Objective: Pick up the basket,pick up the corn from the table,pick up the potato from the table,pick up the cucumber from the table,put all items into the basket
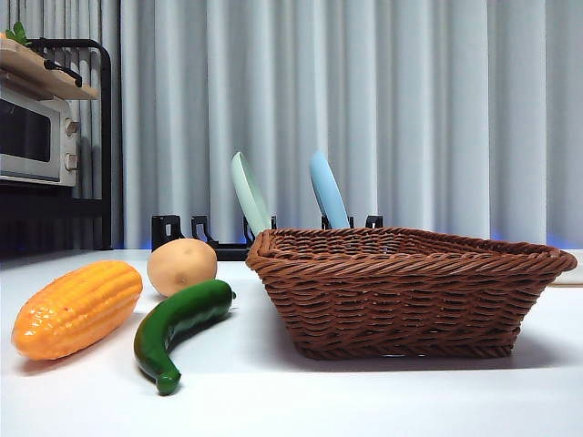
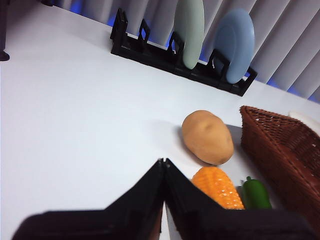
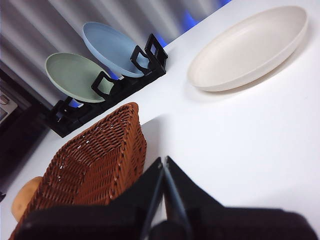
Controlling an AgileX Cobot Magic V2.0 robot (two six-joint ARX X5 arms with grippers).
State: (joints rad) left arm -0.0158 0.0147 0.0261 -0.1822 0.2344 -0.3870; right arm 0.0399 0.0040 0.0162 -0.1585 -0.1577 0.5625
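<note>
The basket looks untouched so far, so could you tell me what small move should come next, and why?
Probably the right gripper should open and move toward the near rim of the basket. Its jaws are shut and hold nothing, the basket sits empty beside it, and the corn, potato and cucumber lie on the table.

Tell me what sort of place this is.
Likely a mock kitchen: a toaster oven on a shelf, a dish rack holding plates, and toy vegetables beside a wicker basket on a white table.
</note>
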